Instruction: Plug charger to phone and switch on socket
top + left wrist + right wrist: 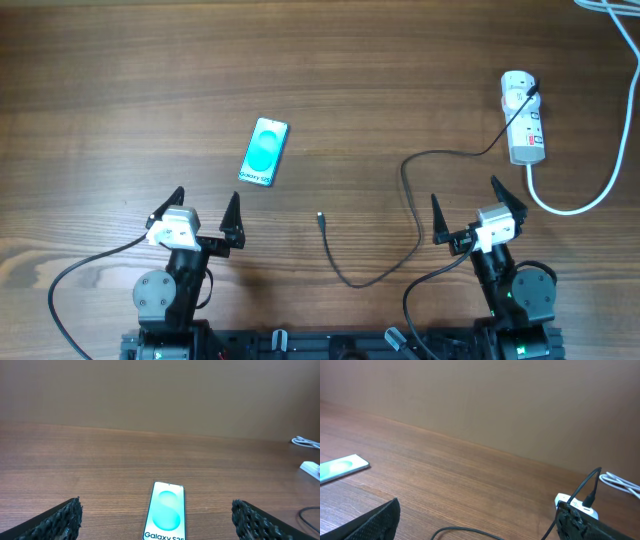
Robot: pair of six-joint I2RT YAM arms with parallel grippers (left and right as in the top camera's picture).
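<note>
Charger, a thin black looping cable (352, 284): its small plug tip (320, 217) lies loose on the brown wooden table (100, 80), between the arms. Left gripper (207, 195) and right gripper (465, 190) stand wide open and empty. Judged: no step is begun. The next move calls for grasping the tip and steadying the flat cyan-screened phone (265, 152), which lies ahead of the left arm. The white oblong socket (523, 125), far right, holds one black plug (530, 93).

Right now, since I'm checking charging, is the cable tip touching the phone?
Apart. Overhead view shows bare table between the cable tip and the phone.
</note>
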